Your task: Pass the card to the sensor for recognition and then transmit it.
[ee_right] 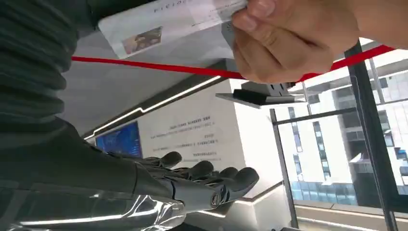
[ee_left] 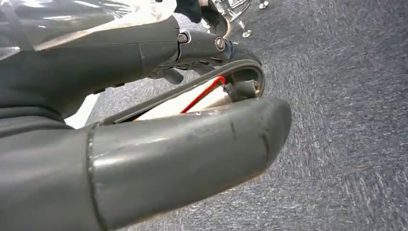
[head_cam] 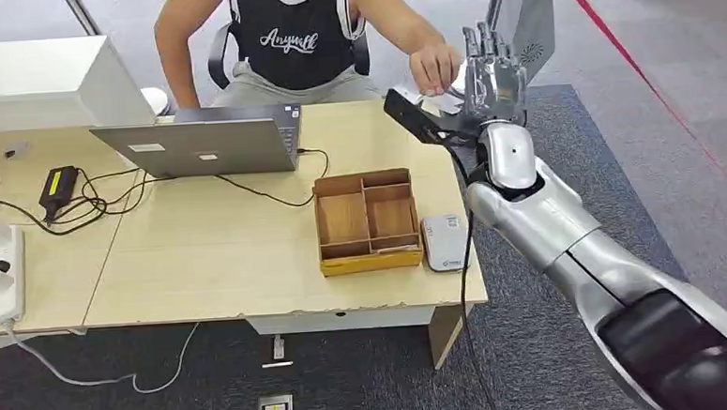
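Your right robot hand is raised past the far right corner of the tabletop, fingers straight and apart, holding nothing; in the right wrist view the same robot hand shows its dark fingers stretched out side by side. The card, white with a small picture and printed lines, is pinched in the person's hand, just beside your thumb; whether the thumb touches it you cannot tell. From the head view that person's hand sits right next to your open palm, with the card a pale patch below it. The person is seated behind the tabletop in a dark sleeveless shirt. The sensor, a small grey-white pad, lies on the tabletop's near right part, just beside the wooden compartment box. A grey laptop stands open further left, with black cables trailing to a power strip at the left edge. Your left robot hand hangs over dark carpet, the thumb and fingers curled together with nothing in them.
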`<action>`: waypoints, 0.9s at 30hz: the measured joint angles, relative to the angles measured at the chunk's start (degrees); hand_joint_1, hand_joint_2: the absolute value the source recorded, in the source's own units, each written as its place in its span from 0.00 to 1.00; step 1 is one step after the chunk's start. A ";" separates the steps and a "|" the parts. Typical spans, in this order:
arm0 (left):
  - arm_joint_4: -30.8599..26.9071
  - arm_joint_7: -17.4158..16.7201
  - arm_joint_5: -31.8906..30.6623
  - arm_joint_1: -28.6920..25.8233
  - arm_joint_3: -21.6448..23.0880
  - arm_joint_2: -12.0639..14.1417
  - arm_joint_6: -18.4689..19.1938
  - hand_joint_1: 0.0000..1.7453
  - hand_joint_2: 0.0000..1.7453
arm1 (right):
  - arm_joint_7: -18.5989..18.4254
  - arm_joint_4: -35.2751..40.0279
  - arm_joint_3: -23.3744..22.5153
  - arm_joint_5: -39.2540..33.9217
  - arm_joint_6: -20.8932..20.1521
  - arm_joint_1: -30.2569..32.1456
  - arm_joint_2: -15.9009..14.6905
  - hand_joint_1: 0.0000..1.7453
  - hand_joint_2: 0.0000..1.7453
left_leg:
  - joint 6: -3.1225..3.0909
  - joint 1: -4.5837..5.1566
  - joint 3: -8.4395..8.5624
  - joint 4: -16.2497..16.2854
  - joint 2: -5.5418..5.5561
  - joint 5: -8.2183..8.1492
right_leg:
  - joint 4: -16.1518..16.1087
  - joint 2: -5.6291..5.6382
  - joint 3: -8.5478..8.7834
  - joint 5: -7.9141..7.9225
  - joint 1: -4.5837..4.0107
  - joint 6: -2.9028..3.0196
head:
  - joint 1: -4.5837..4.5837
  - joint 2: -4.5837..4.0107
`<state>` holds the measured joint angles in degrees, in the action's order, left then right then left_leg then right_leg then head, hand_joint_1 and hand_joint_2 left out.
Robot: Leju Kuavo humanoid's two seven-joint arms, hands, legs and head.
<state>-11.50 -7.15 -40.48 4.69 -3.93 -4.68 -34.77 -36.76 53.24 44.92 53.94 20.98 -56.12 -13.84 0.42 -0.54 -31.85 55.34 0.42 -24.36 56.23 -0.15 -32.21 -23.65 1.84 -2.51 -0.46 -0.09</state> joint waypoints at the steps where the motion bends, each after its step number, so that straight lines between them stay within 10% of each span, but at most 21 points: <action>1: 0.00 0.02 0.00 0.00 0.02 0.00 0.00 0.00 0.00 | 0.00 -0.26 0.20 -0.09 -0.04 -0.15 0.02 0.87 1.00 | 0.00 0.00 0.00 0.00 0.00 0.00 | 0.00 0.00 0.00 0.00 0.00 0.00 | 0.00 0.00; 3: 0.00 0.09 0.00 -0.01 0.18 0.02 0.00 0.00 0.00 | -0.07 -1.46 0.74 -0.35 -0.26 -0.55 0.26 1.00 1.00 | 0.00 0.00 0.00 0.00 0.00 0.00 | 0.00 0.00 -0.01 0.00 0.00 0.00 | 0.00 0.02; 27: 0.00 -0.02 0.59 -0.02 1.44 0.15 0.04 0.00 0.00 | -1.09 -4.89 4.48 -3.23 0.00 -1.53 0.41 1.00 1.00 | 0.00 -0.01 0.02 0.02 -0.03 0.00 | 0.00 0.02 -0.01 0.00 -0.02 0.00 | 0.00 0.00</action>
<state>-11.50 -7.17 -39.89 4.67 -2.49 -4.52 -34.73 -37.86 48.35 49.40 50.71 20.98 -57.65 -13.42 0.42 -0.55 -31.83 55.35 0.40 -24.36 56.23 -0.13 -32.21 -23.65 1.82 -2.50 -0.46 -0.09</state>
